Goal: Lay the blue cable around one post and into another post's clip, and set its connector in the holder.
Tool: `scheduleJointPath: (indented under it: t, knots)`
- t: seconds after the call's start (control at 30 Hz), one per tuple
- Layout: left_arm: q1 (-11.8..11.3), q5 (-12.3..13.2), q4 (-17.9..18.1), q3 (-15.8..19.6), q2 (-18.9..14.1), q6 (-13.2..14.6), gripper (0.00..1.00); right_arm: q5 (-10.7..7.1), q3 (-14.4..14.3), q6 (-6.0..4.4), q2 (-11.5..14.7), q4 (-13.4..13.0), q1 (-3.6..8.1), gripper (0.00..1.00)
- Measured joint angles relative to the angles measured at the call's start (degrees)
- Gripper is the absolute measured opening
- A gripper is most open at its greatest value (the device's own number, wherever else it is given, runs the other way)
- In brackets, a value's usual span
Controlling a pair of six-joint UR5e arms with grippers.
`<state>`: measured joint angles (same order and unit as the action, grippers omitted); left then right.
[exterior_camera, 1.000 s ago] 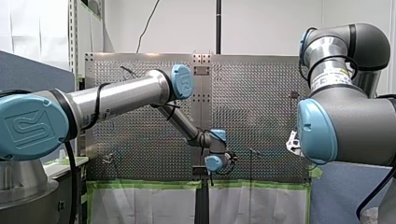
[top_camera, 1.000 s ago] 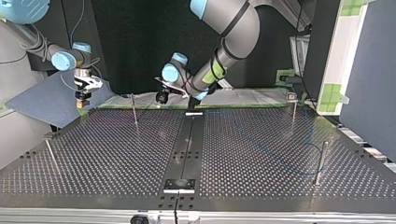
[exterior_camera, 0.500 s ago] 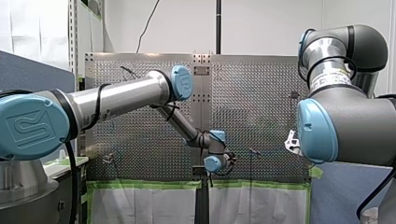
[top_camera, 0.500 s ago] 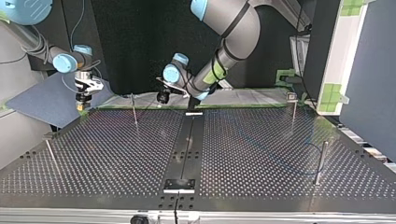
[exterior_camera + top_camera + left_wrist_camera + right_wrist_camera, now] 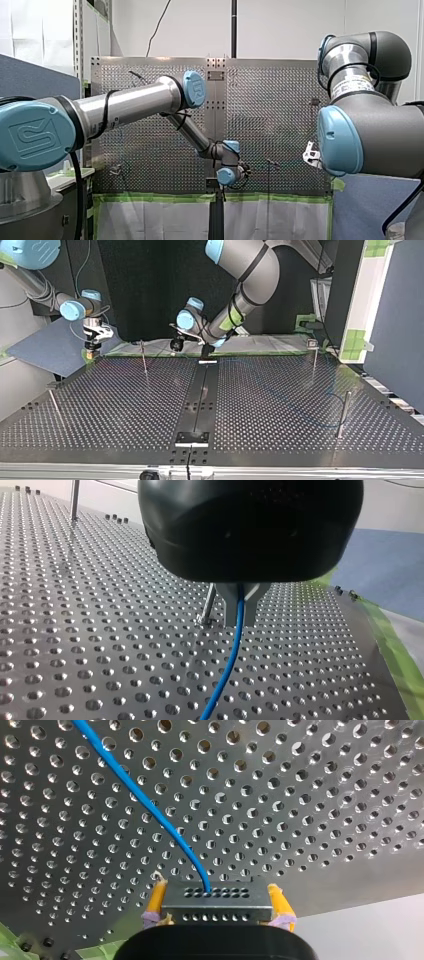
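A boxy grey connector (image 5: 216, 907), pierced by rows of small holes, is gripped between the yellow pads of the right pincer (image 5: 216, 892) over the perforated metal worktop (image 5: 310, 795). The smooth blue cable (image 5: 150, 815) is pinched by the left pincer (image 5: 240, 611) beside a thin post (image 5: 208, 605).

Four posts (image 5: 144, 359) (image 5: 313, 360) (image 5: 343, 415) (image 5: 54, 406), one blue cable (image 5: 231, 655), one connector (image 5: 216, 906), two tools (image 5: 90, 354) (image 5: 175, 346).
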<state>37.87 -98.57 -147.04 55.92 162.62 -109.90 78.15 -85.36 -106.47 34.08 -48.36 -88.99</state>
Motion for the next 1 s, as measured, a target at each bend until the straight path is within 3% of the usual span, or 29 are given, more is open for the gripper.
scheduleJointPath:
  t: [0.73, 0.8, 0.87, 0.9, 0.97, 1.0]
  knots:
    - [-1.08, 0.52, 0.4, 0.43, 0.01, -0.83, 0.0, 0.08, 0.48, 0.07, -0.24, 0.48, -0.77, 0.0]
    - [-1.09, 0.57, 0.46, 0.45, 0.01, -0.83, 0.05, 0.08, 0.49, 0.09, -0.25, 0.52, -0.81, 0.0]
    - [-1.1, 0.6, 0.49, 0.48, 0.01, -0.83, 0.18, 0.08, 0.49, 0.09, -0.26, 0.61, -0.89, 0.0]
    - [-1.1, 0.6, 0.49, 0.51, 0.0, -0.83, 0.18, 0.08, 0.49, 0.09, -0.26, 0.64, -0.91, 0.0]
    - [-1.11, 0.61, 0.5, 0.66, -0.02, -0.8, 0.39, 0.08, 0.48, 0.12, -0.26, 0.73, -0.97, 0.0]
    - [-1.11, 0.62, 0.49, 0.75, -0.04, -0.77, 0.39, 0.08, 0.49, 0.15, -0.27, 0.76, -1.0, 0.0]
